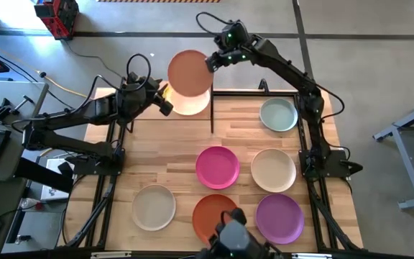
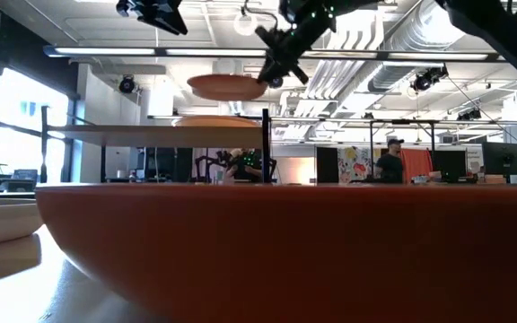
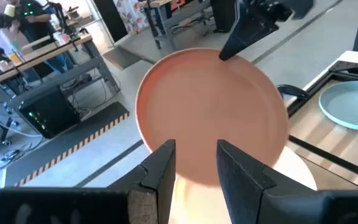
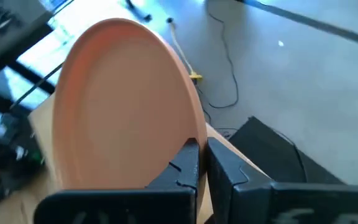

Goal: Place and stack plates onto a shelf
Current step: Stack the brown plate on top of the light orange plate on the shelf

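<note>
The right hand (image 1: 212, 62) is shut tight on the rim of the tan-pink plate (image 1: 189, 73). It holds this plate flat in the air, above the shelf (image 2: 151, 135). The plate does not touch the shelf.

The peach plate (image 1: 192, 104) lies on the shelf, right under the tan-pink plate. In the low view there is a clear gap between the two plates.

The left hand (image 1: 165, 101) waits just beside the peach plate, at the shelf's edge. Its two fingers (image 3: 163, 168) stand a little apart and hold nothing.

Six more plates lie on the table (image 1: 164, 158), all but one in front of the shelf. The pale green plate (image 1: 278, 115) is to the right of the shelf. The magenta plate (image 1: 217, 167) and the cream plate (image 1: 273, 170) lie side by side. The beige-grey plate (image 1: 153, 207), the orange plate (image 1: 210, 212) and the purple plate (image 1: 279, 218) make a row farthest from the shelf.

In the low view, a person (image 2: 389, 162) stands in the room well behind the shelf.
</note>
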Tool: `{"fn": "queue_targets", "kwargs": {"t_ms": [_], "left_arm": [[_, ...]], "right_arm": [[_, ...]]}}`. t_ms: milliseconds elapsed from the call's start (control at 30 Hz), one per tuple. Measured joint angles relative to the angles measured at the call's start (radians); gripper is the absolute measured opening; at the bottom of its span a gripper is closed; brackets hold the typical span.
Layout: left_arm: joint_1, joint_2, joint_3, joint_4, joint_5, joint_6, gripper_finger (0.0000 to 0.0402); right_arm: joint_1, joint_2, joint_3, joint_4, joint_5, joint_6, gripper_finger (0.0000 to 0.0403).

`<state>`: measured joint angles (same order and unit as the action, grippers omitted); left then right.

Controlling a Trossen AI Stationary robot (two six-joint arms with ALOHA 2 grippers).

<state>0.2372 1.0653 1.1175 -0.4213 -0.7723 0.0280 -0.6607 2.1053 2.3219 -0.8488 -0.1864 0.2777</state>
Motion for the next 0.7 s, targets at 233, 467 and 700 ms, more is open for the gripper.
{"fn": "queue_targets", "kwargs": {"t_ms": [233, 467, 700], "left_arm": [[0.025, 0.000, 0.000, -0.002, 0.002, 0.001, 0.0106], [0.032, 0.000, 0.000, -0.030, 0.003, 0.002, 0.0106], [0.031, 0.000, 0.000, -0.050, 0.003, 0.002, 0.0106]], "right_arm": [[-0.017, 0.067, -0.001, -0.010, -0.061, 0.130, 0.0000], [0.009, 0.076, -0.001, -0.068, -0.067, 0.165, 0.0000], [0.037, 0.082, -0.002, -0.112, -0.036, 0.177, 0.0000]]}}
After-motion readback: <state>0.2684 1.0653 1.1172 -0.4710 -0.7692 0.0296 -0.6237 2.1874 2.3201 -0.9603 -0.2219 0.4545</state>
